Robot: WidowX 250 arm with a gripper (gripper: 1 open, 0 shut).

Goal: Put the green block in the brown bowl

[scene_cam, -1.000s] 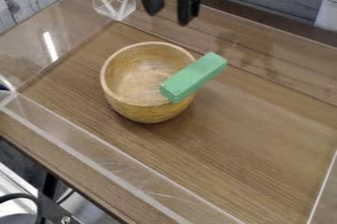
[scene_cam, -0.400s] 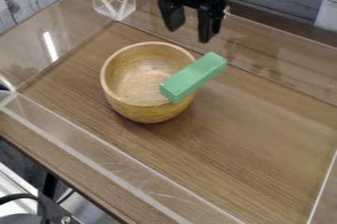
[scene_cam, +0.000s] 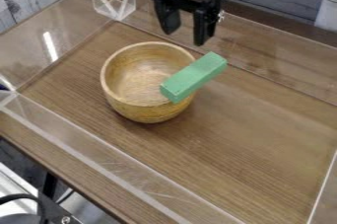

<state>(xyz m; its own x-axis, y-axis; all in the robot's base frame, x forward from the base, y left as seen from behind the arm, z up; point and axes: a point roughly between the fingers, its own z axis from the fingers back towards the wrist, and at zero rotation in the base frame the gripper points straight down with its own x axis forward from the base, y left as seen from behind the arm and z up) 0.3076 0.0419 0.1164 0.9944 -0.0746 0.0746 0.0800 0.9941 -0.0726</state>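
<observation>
While the wooden tabletop fills most of the view, a clear plastic wall runs around its edges. A little left of the middle sits the bowl, round and light brown, with a thick rim. The block is mint green and long. It lies across the top of the bowl's right rim, with its near end over the rim at about 4 o'clock and its far end poking out toward 2 o'clock. Above the bowl, at 12 o'clock from the block, hangs the black tool. Its two fingers point down and stand a little apart, with a gap between them. The tool holds nothing. It is up in the air, clear of the block and the bowl.
</observation>
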